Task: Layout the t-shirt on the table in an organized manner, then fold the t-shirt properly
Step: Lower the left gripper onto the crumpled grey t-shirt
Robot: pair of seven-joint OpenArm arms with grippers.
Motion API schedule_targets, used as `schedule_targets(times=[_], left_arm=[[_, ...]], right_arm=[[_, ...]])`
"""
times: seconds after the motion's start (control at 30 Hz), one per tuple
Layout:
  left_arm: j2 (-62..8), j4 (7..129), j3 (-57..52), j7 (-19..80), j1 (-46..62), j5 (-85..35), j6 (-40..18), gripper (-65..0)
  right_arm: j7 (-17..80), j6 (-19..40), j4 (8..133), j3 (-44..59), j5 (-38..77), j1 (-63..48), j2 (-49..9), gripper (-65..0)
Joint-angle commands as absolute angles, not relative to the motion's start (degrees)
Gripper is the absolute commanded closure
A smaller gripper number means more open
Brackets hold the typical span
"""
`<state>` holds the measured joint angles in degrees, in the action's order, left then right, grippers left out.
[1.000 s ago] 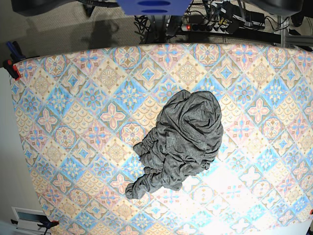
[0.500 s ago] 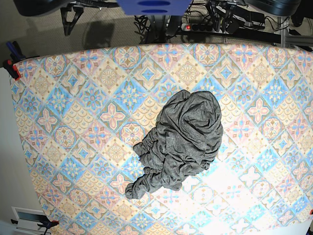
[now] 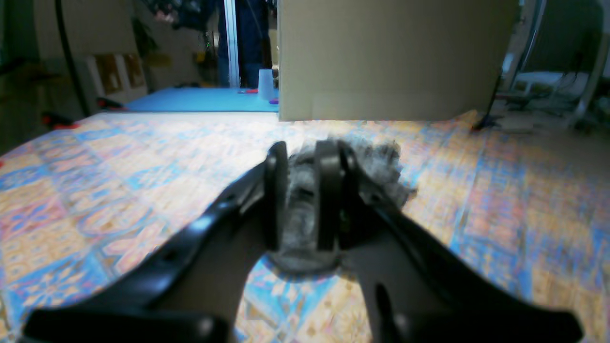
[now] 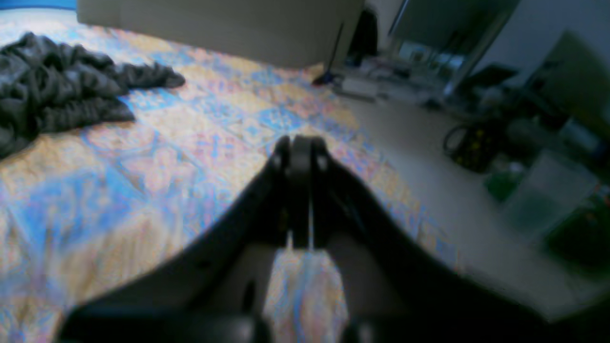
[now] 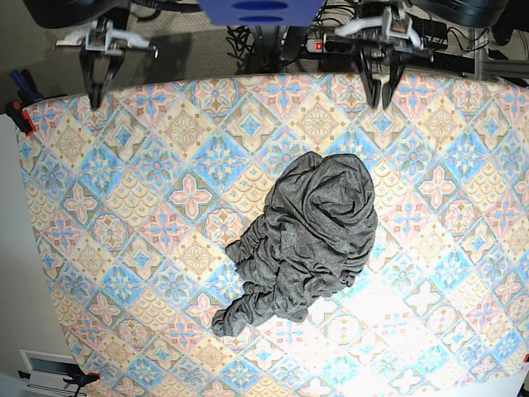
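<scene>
The dark grey t-shirt lies crumpled in a heap near the middle of the tile-print table. My left gripper hangs over the far table edge at the base view's right, well short of the shirt. In the left wrist view its fingers stand a narrow gap apart with nothing between them, and the t-shirt shows beyond them on the table. My right gripper hangs at the far left corner. It is shut and empty, with the t-shirt far off to its right in the base view.
Red and black clamps grip the table's left edge. A power strip and cables lie behind the far edge. A beige panel stands past the table's other side. Floor clutter sits off the table.
Both arms have come out from the top of the base view to the far table edge. The t-shirt has not moved.
</scene>
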<state>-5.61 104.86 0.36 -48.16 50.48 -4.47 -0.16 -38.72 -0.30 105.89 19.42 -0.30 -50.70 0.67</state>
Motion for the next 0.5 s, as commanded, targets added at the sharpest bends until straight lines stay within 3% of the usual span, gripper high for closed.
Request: schedule_targets(times=[0.0, 0.13, 0.2, 0.37, 0.47], left_arm=[[-5.76, 109.14, 0.13, -45.14, 51.03, -6.64, 0.13, -9.1], [-6.29, 116.44, -0.13, -26.77, 47.52, -12.18, 0.04, -11.2], [-7.87, 117.05, -0.22, -19.38, 44.53, -12.97, 0.04, -13.9], [-11.30, 117.05, 0.22, -9.01, 40.57, -13.76, 0.04, -17.9], [-11.65, 116.97, -0.13, -2.68, 36.97, -15.25, 0.04, -18.2]], right_arm=[[-36.79, -0.40, 108.53, 19.65, 0.04, -51.56, 0.40, -0.2], [-23.69, -0.40, 112.92, 19.21, 0.04, -51.38, 0.40, -1.4], [-18.07, -0.40, 113.54, 17.10, 0.04, -51.30, 0.22, -5.6], [-14.11, -0.40, 113.63, 15.34, 0.04, -48.75, 0.13, -18.5], [-12.97, -0.40, 113.63, 15.25, 0.04, -48.22, 0.31, -22.3]])
